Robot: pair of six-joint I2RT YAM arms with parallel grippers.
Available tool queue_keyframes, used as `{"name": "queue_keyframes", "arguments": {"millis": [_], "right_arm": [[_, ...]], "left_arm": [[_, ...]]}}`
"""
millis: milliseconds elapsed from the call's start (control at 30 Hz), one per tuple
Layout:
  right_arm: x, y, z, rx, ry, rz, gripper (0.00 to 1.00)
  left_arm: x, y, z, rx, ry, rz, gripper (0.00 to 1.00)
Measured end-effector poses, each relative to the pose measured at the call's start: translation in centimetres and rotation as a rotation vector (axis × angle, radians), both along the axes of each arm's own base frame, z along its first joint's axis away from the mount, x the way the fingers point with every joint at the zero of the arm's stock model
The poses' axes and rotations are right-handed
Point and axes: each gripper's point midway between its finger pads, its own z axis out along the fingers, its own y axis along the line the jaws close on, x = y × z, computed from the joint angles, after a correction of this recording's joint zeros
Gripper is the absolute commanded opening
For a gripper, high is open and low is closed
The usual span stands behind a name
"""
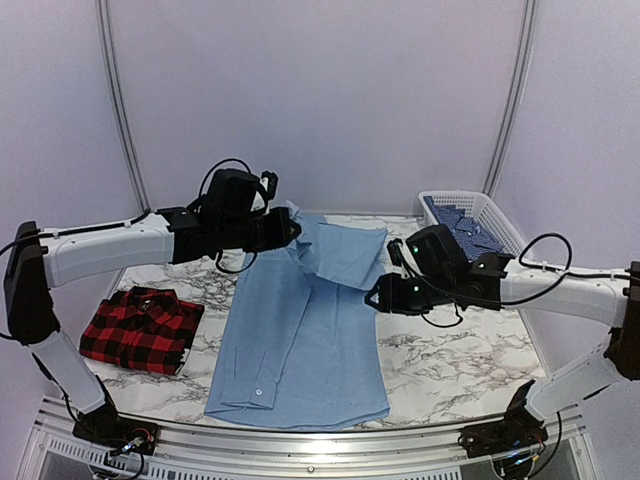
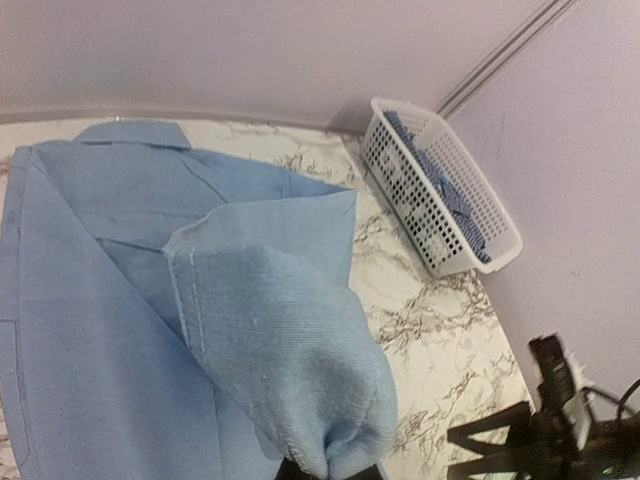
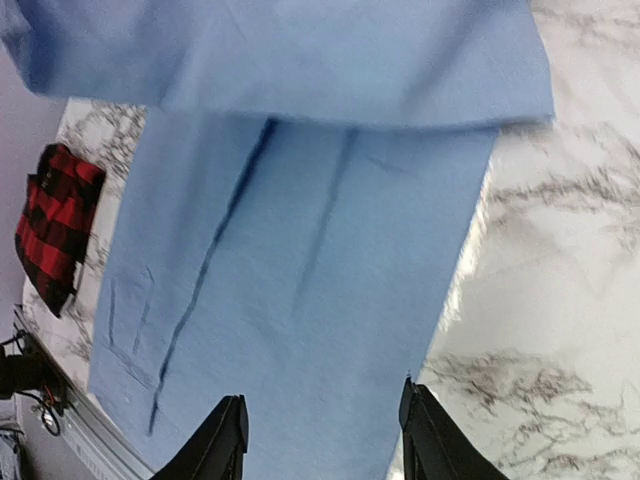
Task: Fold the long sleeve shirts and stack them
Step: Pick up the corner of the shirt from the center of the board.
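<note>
A: Checking the left gripper (image 1: 285,232) first: what has it got?

B: It is clenched on a sleeve of the plain light blue button-up cloth shirt (image 1: 300,345), raised off the white, grey-veined marble tabletop (image 1: 470,350). Its wrist camera shows the cloth bunching down into the grip.

A: And the right gripper (image 1: 377,297)?

B: Released. Its two black fingers (image 3: 222,445) stand apart with nothing between them, hovering just beside the shirt's right edge.

A: Where does the shirt lie?

B: Mid-table, with its long axis running from the near table edge toward the back wall and its hem nearest the arm bases. The right sleeve is turned over, draping from the left grip across toward the right side.

A: So what does the next move turn on?

B: The near right corner of the shirt's hem. It lies on the right jaws' side, toward the near table edge, so the right arm is plainly the nearer one. I judge it should pinch there, while the left arm lays the sleeve down.

A: And the stack?

B: The folded red-and-black plaid cloth shirt (image 1: 140,328) sits near-left, apart from the blue one, on the left arm's side. A white perforated plastic basket (image 2: 430,215) stands far right.
</note>
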Motion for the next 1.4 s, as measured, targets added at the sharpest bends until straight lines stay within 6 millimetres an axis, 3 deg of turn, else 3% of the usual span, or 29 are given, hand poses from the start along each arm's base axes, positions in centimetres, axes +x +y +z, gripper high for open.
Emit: {"name": "queue_keyframes", "arguments": {"millis": [100,200,467,767,1067,1400], "right_arm": [[-2.5,-2.2,-2.9,-0.063,0.066,0.003,0.46],[-5.1,-3.5,-4.4,-0.093,0.112,0.014,0.43],[-12.3,-2.4,-7.1,-0.138,0.216,0.114,0.31],[-17.0,-2.9,-10.0,-0.198,0.321,0.114,0.27],[-18.3,-3.3,-11.8,-0.212,0.375,0.084,0.26],[-18.1,-2.9,-12.9,-0.203,0.385,0.067,0.21]], "left_arm": [[1.3,0.9,3.0,-0.031,-0.044,0.025,0.0],[2.3,1.6,4.9,-0.044,-0.076,0.042,0.0],[3.8,3.2,7.0,-0.029,-0.106,0.057,0.0],[4.9,3.9,9.9,-0.054,-0.153,0.046,0.0],[5.9,3.2,11.1,-0.065,-0.175,0.02,0.0],[6.4,2.7,10.4,-0.057,-0.163,0.01,0.0]]}}
